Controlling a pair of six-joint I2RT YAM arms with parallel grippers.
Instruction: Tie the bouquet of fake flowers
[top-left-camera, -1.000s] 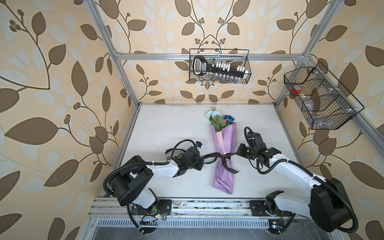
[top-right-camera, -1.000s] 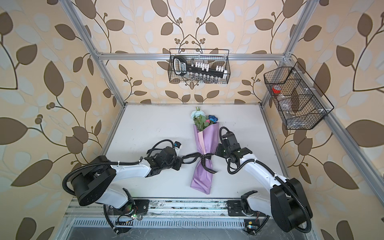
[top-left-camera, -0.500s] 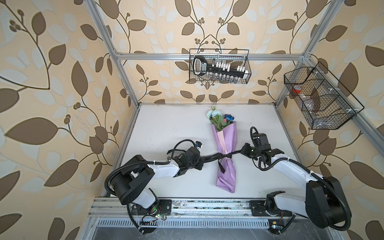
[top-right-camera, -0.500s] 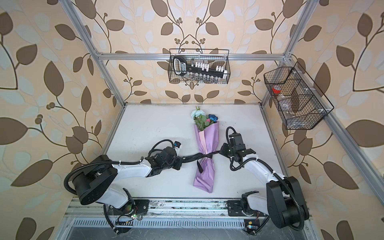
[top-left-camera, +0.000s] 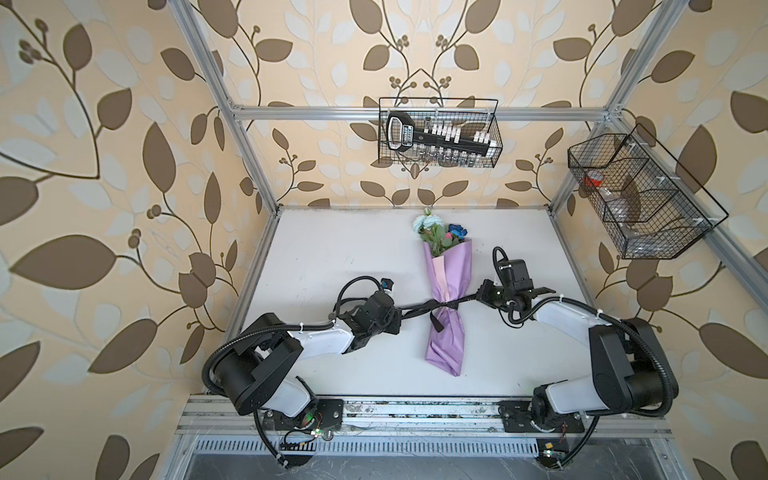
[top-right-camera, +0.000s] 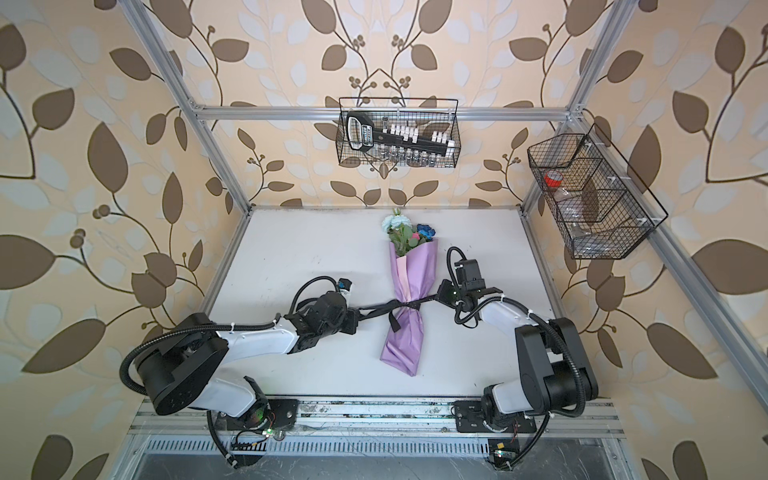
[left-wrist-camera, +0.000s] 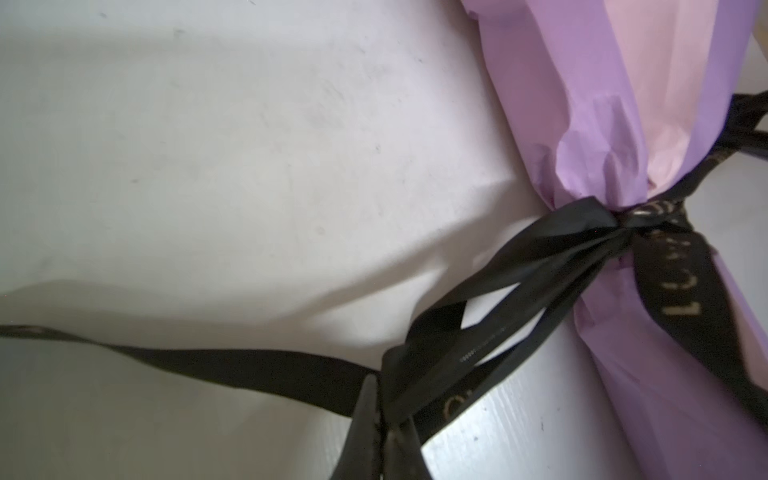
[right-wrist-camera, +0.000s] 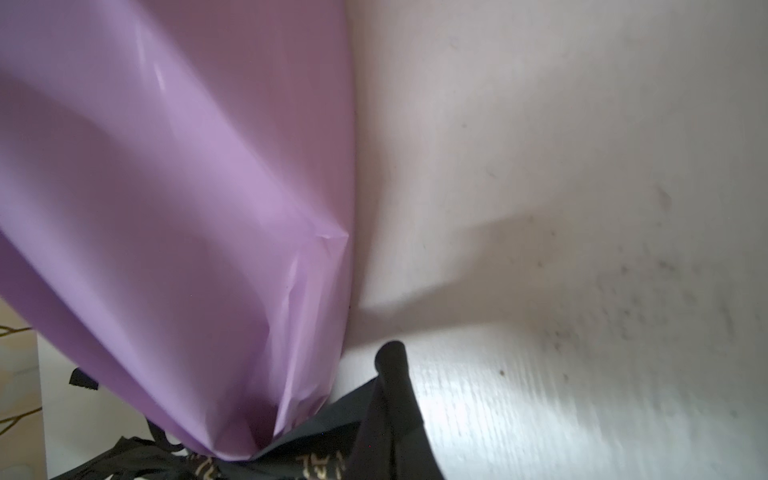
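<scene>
Your bouquet (top-left-camera: 448, 340) lies flat near the middle of the worktop (top-left-camera: 332, 257), between the two arms. Its long axis runs near to far. The blooms point at the far wall and the wrapped end points toward the near edge, slanting a little to the right.

The wrap is smooth lilac paper with a slight sheen and a pale pink sheet showing inside. It flares at both ends and is pinched into creases at the waist. Out of the far end come pale blue-white, dark blue and pink blooms among green leaves.

A black ribbon (top-left-camera: 419, 307) with pale lettering crosses the waist from left to right and is knotted there. It looks flat and satiny in the left wrist view (left-wrist-camera: 519, 266). One loose tail hangs from the knot over the paper toward the near side.

Your left jaws are closed on the ribbon to the left of the bouquet, and the wrist view shows the dark tips pinching it. Your right jaws are closed on the ribbon just to the right of the paper. The band runs straight between them.

The worktop is matte white with faint scuffs and specks. The walls carry beige paper with brown leaves behind an aluminium frame. One black wire basket (top-left-camera: 436, 137) hangs on the far wall and another (top-left-camera: 640, 199) on the right.
</scene>
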